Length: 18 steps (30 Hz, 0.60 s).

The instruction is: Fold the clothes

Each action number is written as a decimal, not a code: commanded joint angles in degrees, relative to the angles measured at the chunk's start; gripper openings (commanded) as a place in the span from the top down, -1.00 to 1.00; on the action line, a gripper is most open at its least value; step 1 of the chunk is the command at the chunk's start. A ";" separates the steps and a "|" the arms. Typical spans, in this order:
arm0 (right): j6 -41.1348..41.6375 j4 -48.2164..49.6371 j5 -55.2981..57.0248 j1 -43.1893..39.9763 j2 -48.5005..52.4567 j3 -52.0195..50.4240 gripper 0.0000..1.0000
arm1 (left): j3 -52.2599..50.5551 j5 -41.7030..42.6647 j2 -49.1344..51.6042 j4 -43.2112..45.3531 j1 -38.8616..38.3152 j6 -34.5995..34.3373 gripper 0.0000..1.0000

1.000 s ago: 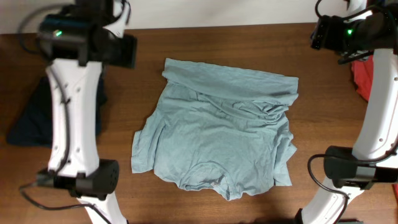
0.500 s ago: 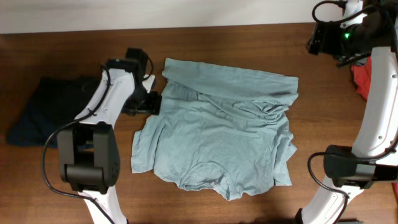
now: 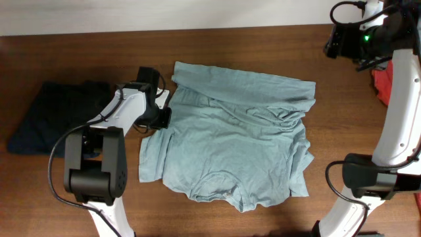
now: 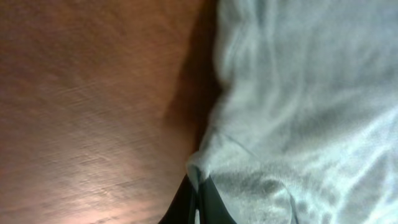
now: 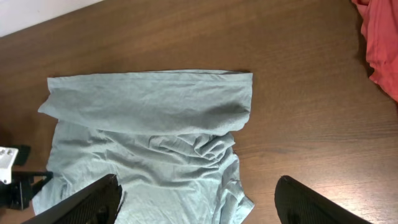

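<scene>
- Carrying everything is a brown wooden desk [image 3: 263,39], filling the overhead view.
- grey-blue T-shirt [image 3: 230,141] lies mid-desk and mostly flat. Its far edge is folded over into a straight band, and it is rumpled into creases on its right side. One sleeve sticks out at the near left.
- navy garment [image 3: 46,118] sits in a loose heap on the desk's left side, apart from the T-shirt. The left arm is between the two.
- red-orange garment [image 5: 379,43] is at the far right edge of the desk, well apart from the T-shirt. Only part of it is in view.
- left pincer [image 3: 161,115] is low at the T-shirt's left edge, just below the folded band. In the left wrist view the dark fingertips [image 4: 211,208] are clenched together with a pinch of the grey-blue hem bunched between them, bare wood right beside.
- right pincer [image 5: 199,202] is raised high over the far right corner and looks down on the T-shirt. It is released, with the fingers [image 5: 93,199] spread wide, nothing between them and touching nothing.
</scene>
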 commanded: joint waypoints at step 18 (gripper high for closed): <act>-10.21 10.82 -8.31 3.80 0.37 -45.77 -0.66 | 17.46 -12.98 -0.33 6.16 10.12 -3.41 0.99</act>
